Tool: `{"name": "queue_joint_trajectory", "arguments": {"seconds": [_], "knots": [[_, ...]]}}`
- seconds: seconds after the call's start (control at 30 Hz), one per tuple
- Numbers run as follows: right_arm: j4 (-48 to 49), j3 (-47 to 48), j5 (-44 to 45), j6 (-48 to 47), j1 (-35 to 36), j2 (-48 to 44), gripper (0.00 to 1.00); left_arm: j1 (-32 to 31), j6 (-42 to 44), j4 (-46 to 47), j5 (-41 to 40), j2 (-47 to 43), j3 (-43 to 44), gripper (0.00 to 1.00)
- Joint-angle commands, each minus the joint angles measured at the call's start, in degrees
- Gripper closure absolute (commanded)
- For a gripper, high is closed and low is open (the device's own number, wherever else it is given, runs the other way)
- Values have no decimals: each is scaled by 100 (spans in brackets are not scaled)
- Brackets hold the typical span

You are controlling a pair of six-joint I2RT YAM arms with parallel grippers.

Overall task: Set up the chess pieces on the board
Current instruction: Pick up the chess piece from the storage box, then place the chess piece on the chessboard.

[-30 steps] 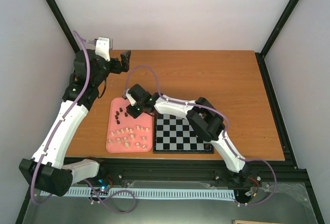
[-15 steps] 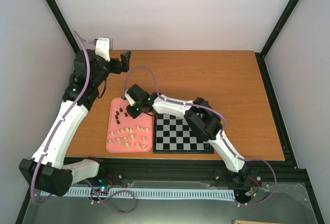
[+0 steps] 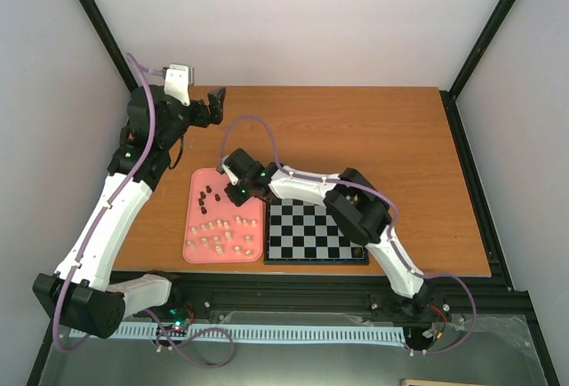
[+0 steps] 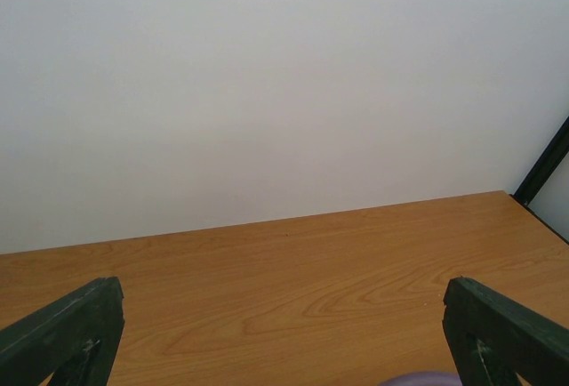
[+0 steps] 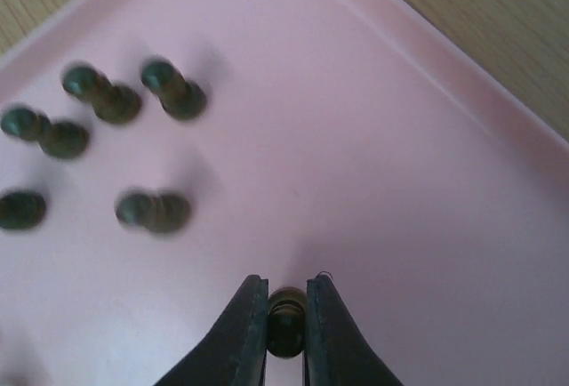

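White walls (image 3: 311, 21) stand around a brown wooden table (image 3: 373, 128). From above, the board (image 3: 311, 233) lies flat by the near edge of the table, about halfway along it. A pink tray (image 3: 196, 180) lies just beside it, on the left. The chess pieces (image 3: 222, 235) are in the tray, with the dark ones farther back and the pale ones nearer. The right pincer (image 3: 238, 192) is low over the tray's far right corner. The left pincer (image 3: 216, 99) hangs up high over the far left corner of the table.

The left wrist view shows bare table and white wall. The two dark fingers (image 4: 67, 333) are wide apart.

In the right wrist view, the right pincer (image 5: 286, 290) squeezes one dark piece (image 5: 286, 333) over the pink tray. I cannot tell if the piece touches the tray. Other dark pieces (image 5: 169, 88) stand to the left, a bit blurry.
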Motion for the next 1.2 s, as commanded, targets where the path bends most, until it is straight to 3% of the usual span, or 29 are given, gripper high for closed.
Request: {"name": "queue_joint_trajectory", "arguments": {"seconds": [0.0,0.23,0.37,0.53,0.73,1.17], "knots": [[388,-860,635,128,50,-1050,97,-20,6,106,-81,-42,50,0],[688,-2885,1716,577,-160,-2970,97,-17,-20,106,9,-17,42,0],[339,-3915,2286,930,-393,-4015,97,-20,-40,93,85,34,71,0],[-63,-4965,2314,1399,-843,-4910,97,-20,-36,97,120,71,102,0],[-183,-5559,2146,1613,-1337,-5359,97,-20,-46,110,178,87,94,0],[-78,-5907,1853,1645,-1844,-5287,97,-20,-29,114,124,138,103,0]]}}
